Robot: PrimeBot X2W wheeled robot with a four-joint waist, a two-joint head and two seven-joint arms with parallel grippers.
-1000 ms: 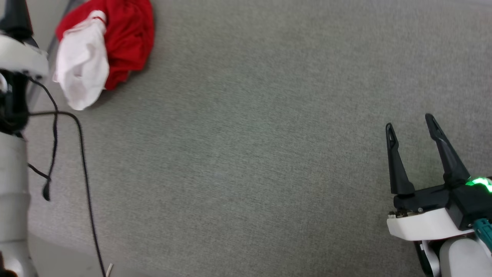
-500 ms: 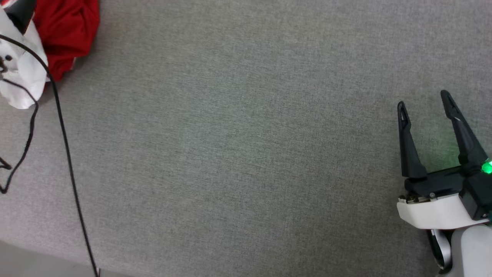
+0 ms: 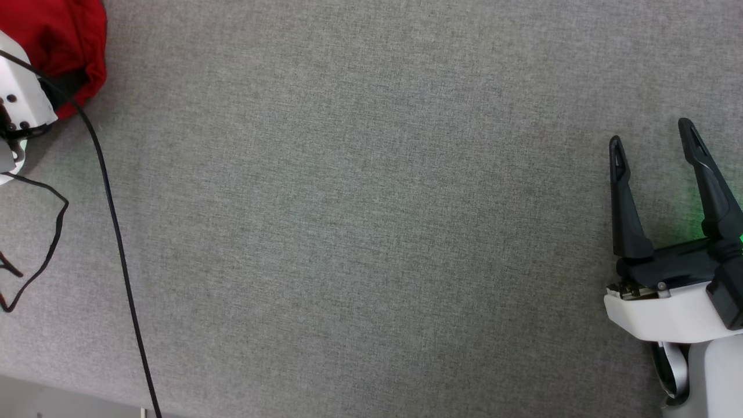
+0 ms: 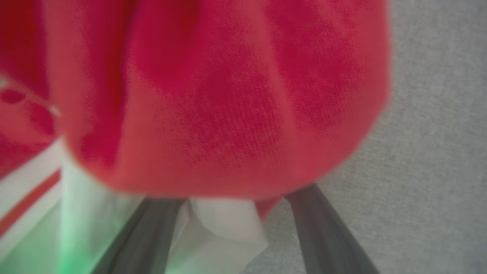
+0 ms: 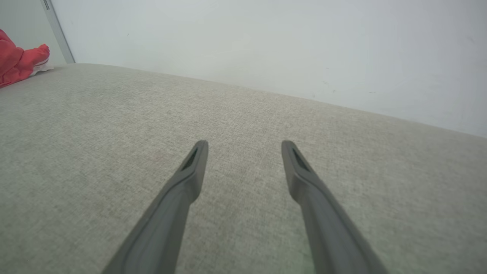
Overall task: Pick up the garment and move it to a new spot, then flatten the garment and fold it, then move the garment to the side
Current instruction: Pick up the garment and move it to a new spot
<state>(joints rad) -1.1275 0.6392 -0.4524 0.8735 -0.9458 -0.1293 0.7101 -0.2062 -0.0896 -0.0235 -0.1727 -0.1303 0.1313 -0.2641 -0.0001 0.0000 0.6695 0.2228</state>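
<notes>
Pick-up step, apparently: left gripper (image 4: 232, 198) spread wide astride the crumpled shirt (image 4: 228, 95), nothing pinched yet; next move should be closing on it; right gripper (image 3: 651, 133) spread, empty.

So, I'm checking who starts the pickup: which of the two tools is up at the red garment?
The left tool, its fingertips hidden behind the garment. The right tool hangs open over the grey surface, well apart from it.

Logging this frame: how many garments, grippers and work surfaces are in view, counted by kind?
garment: 1, red and white, bunched up
grippers: 2, the left gripper at the cloth and the right gripper over bare fabric, both open
grey fabric surface: 1
total: 4
</notes>
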